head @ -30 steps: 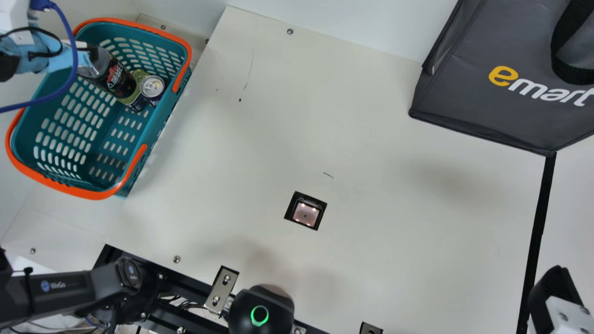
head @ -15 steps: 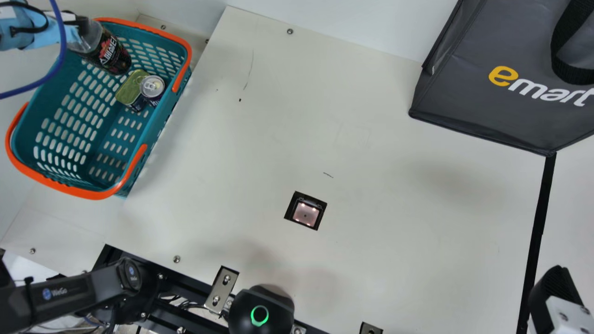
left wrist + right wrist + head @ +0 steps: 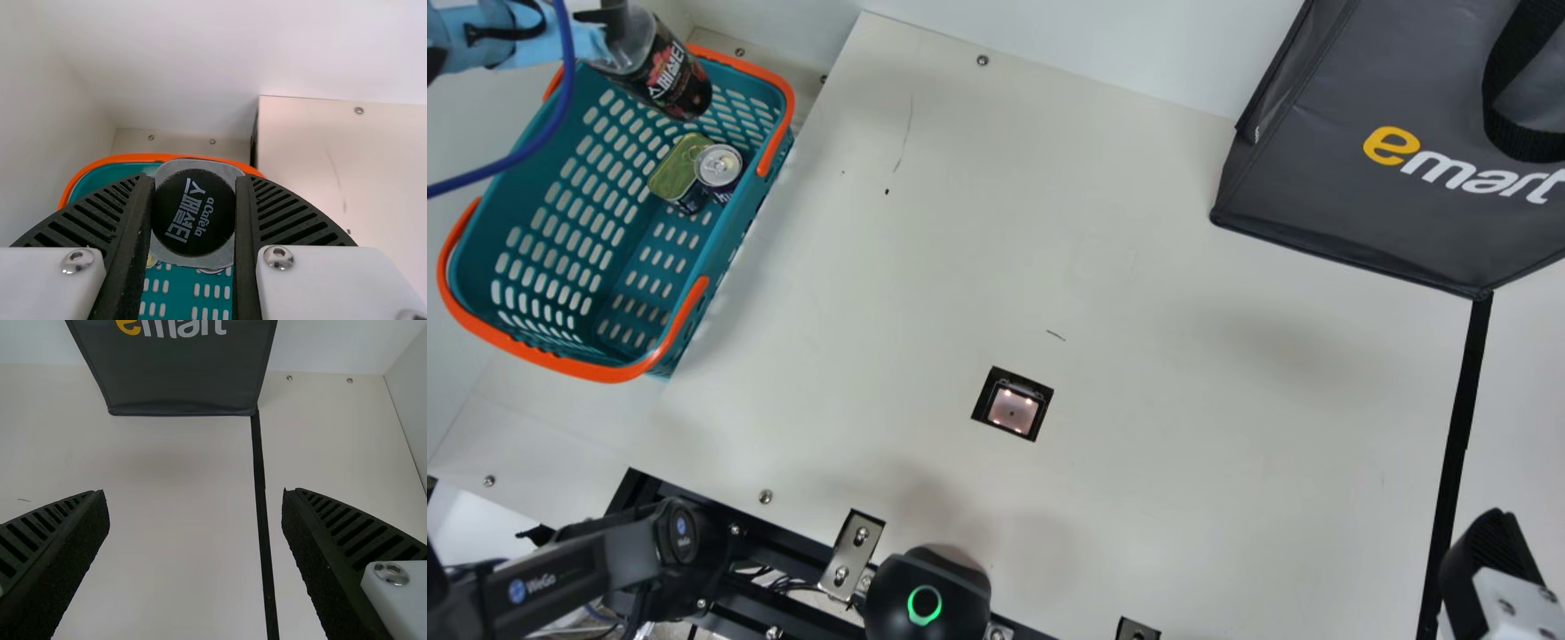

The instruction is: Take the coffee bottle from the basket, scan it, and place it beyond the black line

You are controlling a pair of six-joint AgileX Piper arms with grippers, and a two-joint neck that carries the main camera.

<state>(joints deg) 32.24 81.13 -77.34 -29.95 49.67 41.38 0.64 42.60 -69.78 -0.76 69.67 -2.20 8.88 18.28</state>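
Cream tabletop (image 3: 1138,267) spreads out beside our left gripper (image 3: 193,180), whose fingers pinch the clear coffee bottle with a dark label (image 3: 671,76) at its top end. Within the last second we have drawn it away from the cans below, so lifting it out looks nearly done and carrying it to the scan seems next. It hangs tilted over the teal plastic basket with orange handles (image 3: 751,200), whose table-side wall stands between our grip and the scanner; we should clear it. Just below our hold sit a flat green-topped can (image 3: 676,169) and a round silver-topped can (image 3: 719,165), touching or nearly so. Well apart, past the wall, is the square black-framed scanner (image 3: 1012,411). Farthest off are the dark grey bag (image 3: 1316,178), the black line (image 3: 1464,400) and our right gripper (image 3: 193,497), spread wide and holding nothing.
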